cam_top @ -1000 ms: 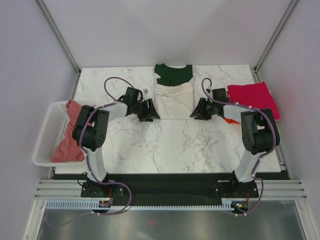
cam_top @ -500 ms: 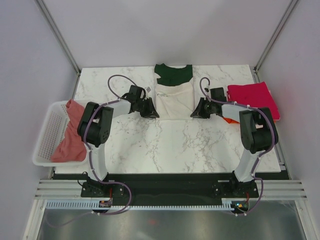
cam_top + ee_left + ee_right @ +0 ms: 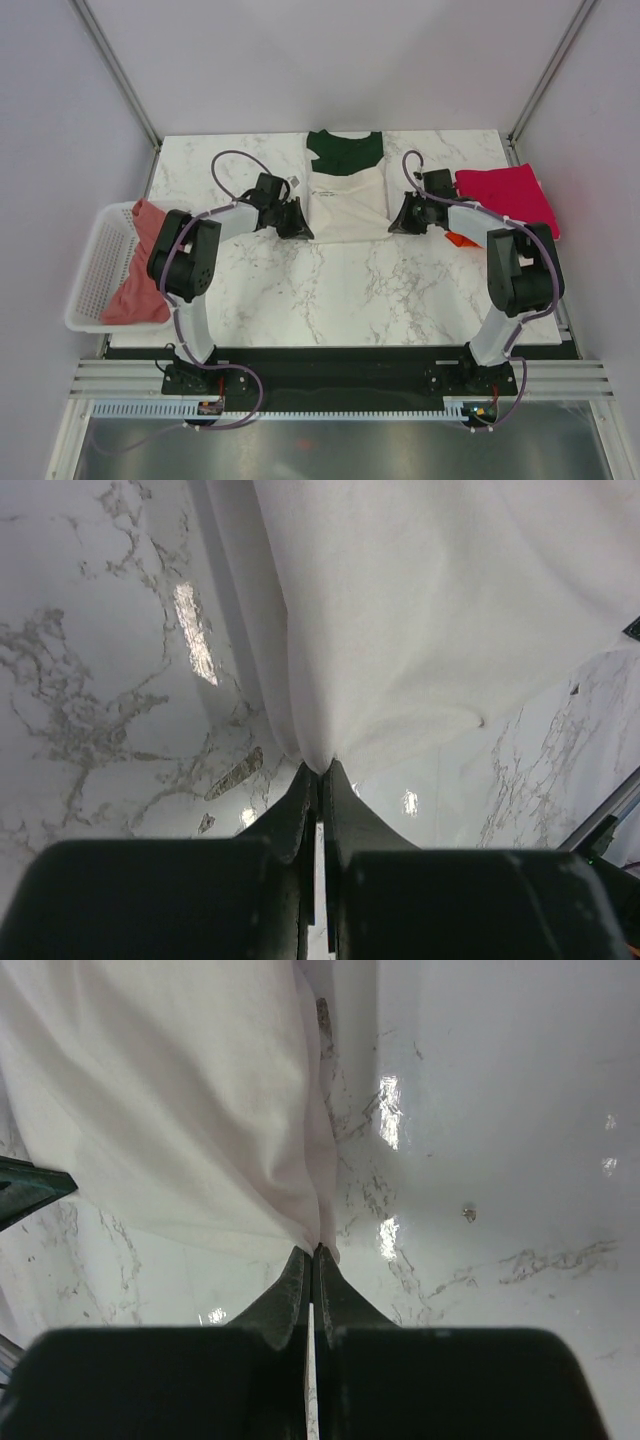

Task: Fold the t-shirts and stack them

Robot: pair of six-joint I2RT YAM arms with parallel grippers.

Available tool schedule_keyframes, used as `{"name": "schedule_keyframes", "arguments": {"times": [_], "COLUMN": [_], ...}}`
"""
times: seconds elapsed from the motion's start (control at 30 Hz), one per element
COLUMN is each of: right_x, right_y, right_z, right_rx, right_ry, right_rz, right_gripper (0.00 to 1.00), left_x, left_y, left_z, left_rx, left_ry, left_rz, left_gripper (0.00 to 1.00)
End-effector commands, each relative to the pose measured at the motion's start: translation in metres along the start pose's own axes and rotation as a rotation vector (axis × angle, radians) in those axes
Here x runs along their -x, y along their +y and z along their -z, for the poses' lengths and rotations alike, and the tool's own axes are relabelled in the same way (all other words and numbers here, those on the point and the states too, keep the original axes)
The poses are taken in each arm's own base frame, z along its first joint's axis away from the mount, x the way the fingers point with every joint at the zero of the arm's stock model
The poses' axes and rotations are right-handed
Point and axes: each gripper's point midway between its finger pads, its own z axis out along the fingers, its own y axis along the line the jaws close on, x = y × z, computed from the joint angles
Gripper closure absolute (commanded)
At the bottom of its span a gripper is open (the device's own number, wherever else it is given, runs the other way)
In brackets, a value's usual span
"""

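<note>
A cream t-shirt [image 3: 347,200] with a dark green collar end lies folded lengthwise at the back middle of the table. My left gripper [image 3: 303,229] is shut on its near left corner, the cream cloth [image 3: 420,630] pinched at the fingertips [image 3: 321,771]. Shut likewise, my right gripper [image 3: 395,223] pinches the near right corner [image 3: 200,1110] at its tips [image 3: 317,1252]. A magenta t-shirt [image 3: 506,193] lies folded at the right, an orange one [image 3: 459,238] peeking out under it. A salmon-pink t-shirt [image 3: 140,270] lies crumpled in the basket.
The white lattice basket [image 3: 96,262] hangs at the table's left edge. Marble tabletop [image 3: 340,290] stretches in front of the shirt. Grey walls and frame posts close in the back and sides.
Both grippers have closed on the cream shirt's near corners and shifted slightly apart. The shirt's near edge has lifted a little.
</note>
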Motion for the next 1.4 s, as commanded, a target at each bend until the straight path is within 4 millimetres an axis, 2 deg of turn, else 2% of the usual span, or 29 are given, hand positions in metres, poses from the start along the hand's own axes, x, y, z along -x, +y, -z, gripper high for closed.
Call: {"name": "schedule_keyframes", "arguments": {"times": [0.0,0.2,0.33,0.43,0.47,0.5,0.53,0.57,0.63,0.73,0.87,0.9,0.93,1.0,1.1,1.2,1.37], "right_x": [0.015,-0.009,-0.029,-0.042,-0.042,-0.046,-0.055,-0.055,-0.069,-0.086,-0.100,-0.105,-0.106,-0.108,-0.109,-0.115,-0.119], "right_y": [-0.004,0.001,-0.008,-0.011,-0.010,-0.009,-0.012,-0.005,-0.005,0.001,0.017,0.018,0.019,0.025,0.035,0.037,0.044], "right_z": [0.022,0.026,0.032,0.039,0.045,0.048,0.049,0.056,0.061,0.075,0.104,0.111,0.116,0.134,0.158,0.167,0.185], "right_rx": [-0.045,0.011,-0.001,-0.004,0.001,0.003,0.003,0.029,0.040,0.076,0.141,0.140,0.143,0.160,0.188,0.196,0.218], "right_ry": [-0.068,-0.025,-0.007,0.000,-0.014,-0.009,0.005,-0.009,0.006,0.016,0.000,0.010,0.001,-0.029,-0.078,-0.076,-0.089], "right_rz": [0.037,0.043,0.044,0.042,0.046,0.044,0.037,0.038,0.029,0.022,0.029,0.026,0.019,0.029,0.042,0.040,0.054], "right_gripper": [1.00,1.00,1.00,1.00,1.00,1.00,1.00,1.00,1.00,1.00,1.00,1.00,1.00,1.00,1.00,1.00,1.00], "left_x": [0.003,-0.018,-0.034,-0.046,-0.046,-0.054,-0.058,-0.059,-0.076,-0.097,-0.120,-0.128,-0.126,-0.137,-0.146,-0.159,-0.168], "left_y": [0.003,-0.012,-0.017,-0.015,-0.020,-0.016,-0.017,-0.022,-0.023,-0.034,-0.052,-0.051,-0.061,-0.063,-0.078,-0.081,-0.090], "left_z": [0.019,0.030,0.040,0.049,0.056,0.058,0.061,0.068,0.072,0.083,0.107,0.111,0.125,0.134,0.155,0.163,0.180], "left_rx": [0.029,-0.018,-0.022,-0.019,-0.028,-0.025,-0.028,-0.040,-0.043,-0.073,-0.141,-0.144,-0.172,-0.182,-0.253,-0.288,-0.331], "left_ry": [-0.033,-0.008,-0.004,0.001,-0.015,-0.004,-0.005,-0.019,0.000,0.014,0.012,0.021,-0.015,-0.005,-0.016,0.007,0.003], "left_rz": [-0.010,-0.028,-0.039,-0.036,-0.043,-0.038,-0.036,-0.038,-0.036,-0.039,-0.017,-0.007,-0.008,0.006,0.014,0.030,0.035], "left_gripper": [0.98,0.98,0.98,0.98,0.98,0.98,0.98,0.98,0.98,0.98,0.98,0.98,0.98,0.98,0.98,0.98,0.98]}}
